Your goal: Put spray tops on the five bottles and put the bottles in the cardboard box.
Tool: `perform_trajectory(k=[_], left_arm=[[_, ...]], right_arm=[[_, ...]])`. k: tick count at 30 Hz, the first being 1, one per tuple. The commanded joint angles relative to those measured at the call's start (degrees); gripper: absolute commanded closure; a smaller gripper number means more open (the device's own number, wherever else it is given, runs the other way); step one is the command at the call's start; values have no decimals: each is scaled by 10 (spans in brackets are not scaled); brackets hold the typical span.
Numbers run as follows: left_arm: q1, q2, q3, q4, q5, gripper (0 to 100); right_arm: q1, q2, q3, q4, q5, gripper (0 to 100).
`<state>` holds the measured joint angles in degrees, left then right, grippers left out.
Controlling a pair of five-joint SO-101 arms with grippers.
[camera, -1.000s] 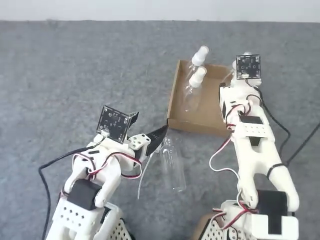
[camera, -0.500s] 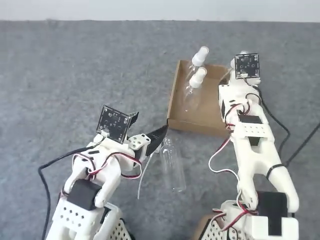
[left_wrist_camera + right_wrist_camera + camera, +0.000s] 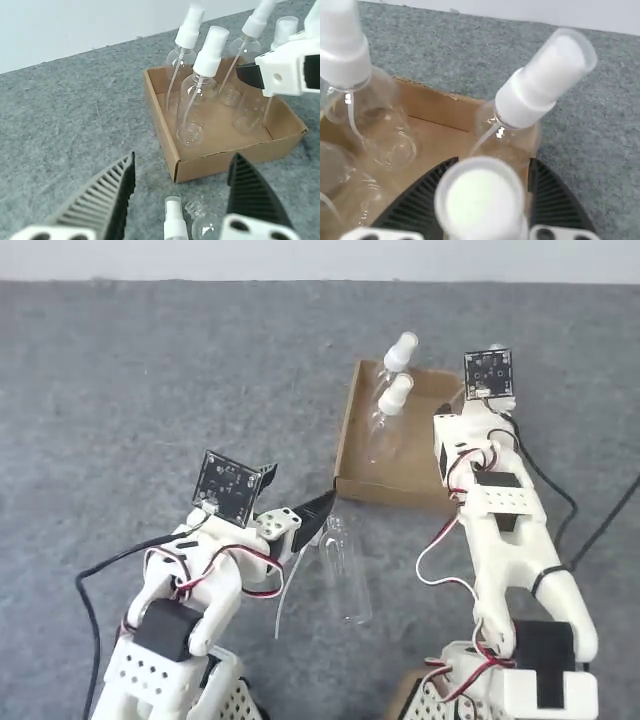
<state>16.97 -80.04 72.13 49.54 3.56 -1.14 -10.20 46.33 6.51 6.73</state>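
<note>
High view: capped bottles are sitting in the cardboard box, which is lying at 1 o'clock from table centre. One uncapped bottle is lying on the table at 6 o'clock from the box, just outside its near wall. The left arm is sitting at 7 o'clock, pointing toward that bottle. The right arm is stretching over the box's 3 o'clock side.

Left wrist view: four capped bottles are showing in the box, so four of five are looking done. The left gripper is hanging wide open, gripping nothing, above the uncapped bottle's bare neck and a loose spray top lying just beside it. Judging from this, capping and boxing that last bottle is what is remaining.

Right wrist view: the right gripper is sitting low in the box right at one capped bottle's top. Cannot tell whether it is gripping it or not.
</note>
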Motion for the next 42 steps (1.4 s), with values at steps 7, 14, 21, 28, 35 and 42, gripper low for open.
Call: perform_trajectory(k=[7,14,21,28,35,42], left_arm=[[-4,-11,-1,-7,-5,721],[-4,-11,-1,-7,-5,721],[-4,-11,-1,-7,-5,721],[-4,-11,-1,-7,-5,721],[-4,-11,-1,-7,-5,721],[-4,-11,-1,-7,-5,721]], right_arm=[[-1,-10,-10,-6,7,827],[-1,-10,-13,-7,8,827],[-1,-10,-13,-11,10,827],[-1,-10,-13,-9,11,801],[-14,-10,-13,-7,11,657],[-20,-14,-26,-6,11,653]])
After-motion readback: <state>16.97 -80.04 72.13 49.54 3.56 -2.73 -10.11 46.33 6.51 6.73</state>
